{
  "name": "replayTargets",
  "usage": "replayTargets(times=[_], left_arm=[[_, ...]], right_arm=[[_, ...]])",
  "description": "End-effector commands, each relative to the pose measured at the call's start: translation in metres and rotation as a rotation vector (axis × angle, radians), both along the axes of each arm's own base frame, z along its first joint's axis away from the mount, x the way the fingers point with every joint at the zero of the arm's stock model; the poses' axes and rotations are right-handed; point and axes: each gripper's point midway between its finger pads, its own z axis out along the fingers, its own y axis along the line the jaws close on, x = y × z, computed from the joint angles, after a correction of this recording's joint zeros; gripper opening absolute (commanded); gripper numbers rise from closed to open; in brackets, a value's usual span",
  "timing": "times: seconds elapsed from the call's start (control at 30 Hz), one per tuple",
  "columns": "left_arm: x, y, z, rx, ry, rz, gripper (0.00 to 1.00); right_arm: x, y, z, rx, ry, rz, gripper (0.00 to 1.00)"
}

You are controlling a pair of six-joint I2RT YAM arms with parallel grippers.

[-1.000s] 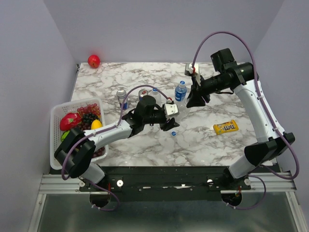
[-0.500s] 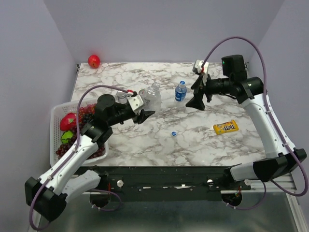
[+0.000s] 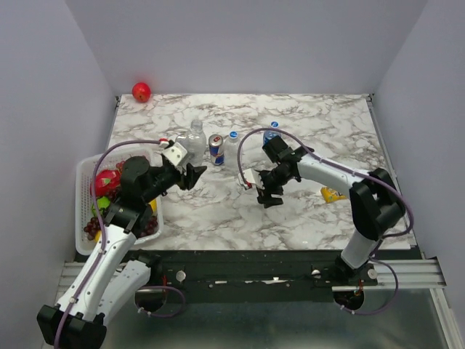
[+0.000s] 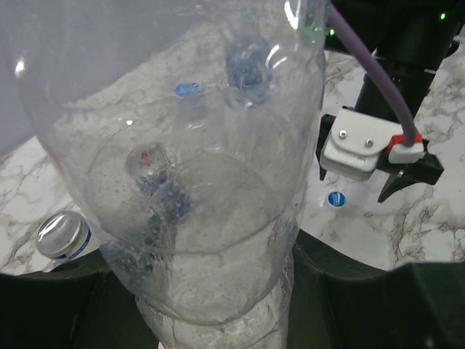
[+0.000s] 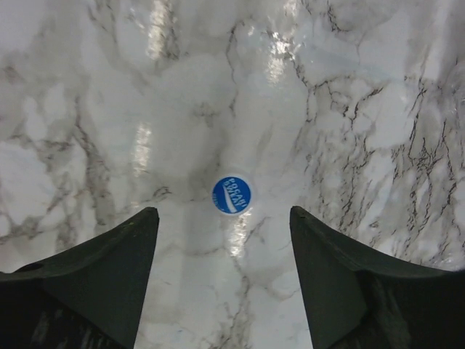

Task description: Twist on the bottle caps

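1. Small round blue plastic screw cap (image 5: 232,195): one loose, lying flat on the glossy grey-veined white marble table (image 3: 327,116). It sits between the dark fingers of the released right claw (image 5: 221,218), touching neither.
2. Clear thin-walled plastic bottle (image 4: 182,182): one, grasped in the clenched left claw (image 3: 192,174).
3. Blue-and-silver metal drink can (image 3: 216,149): one in plain view, upright.
4. Farther back, upright and blue-capped: one unlabelled bottle (image 3: 233,143) and one blue-banded bottle (image 3: 272,136).

A small round blue bottle cap (image 5: 232,195) with white lettering lies flat on the white, grey-veined marble table (image 5: 363,87) near the middle of the frame, just above the wide gap between the two dark fingers (image 5: 94,283) rising from the bottom corners.
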Motion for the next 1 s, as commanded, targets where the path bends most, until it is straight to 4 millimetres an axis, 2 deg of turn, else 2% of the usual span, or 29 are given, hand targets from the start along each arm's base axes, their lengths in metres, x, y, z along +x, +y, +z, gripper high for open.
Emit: replayTargets(times=[0.0,0.1,0.17,0.37,0.53,0.77,0.97], left_arm=[[0.008,0.019,0.005,-0.061,0.020,0.081,0.00],[0.011,0.027,0.007,-0.044,0.006,0.107,0.00],[0.010,0.031,0.007,-0.036,0.000,0.120,0.00],[0.007,0.036,0.000,-0.011,0.002,0.127,0.00],[0.006,0.033,-0.005,-0.023,0.013,0.110,0.00],[0.006,0.033,-0.006,-0.035,0.020,0.109,0.00],[0.007,0.033,-0.011,-0.034,0.032,0.104,0.00]], right_arm=[[0.044,0.006,-0.018,-0.050,-0.159,0.061,0.75],[0.043,0.002,-0.035,-0.107,-0.123,0.065,0.66],[0.037,-0.001,-0.038,-0.123,-0.097,0.096,0.63],[0.015,-0.007,-0.050,-0.141,-0.092,0.168,0.64],[0.010,0.001,-0.049,-0.129,-0.084,0.166,0.63],[0.008,0.003,-0.055,-0.149,-0.074,0.162,0.50],[0.005,0.004,-0.054,-0.135,-0.076,0.180,0.53]])
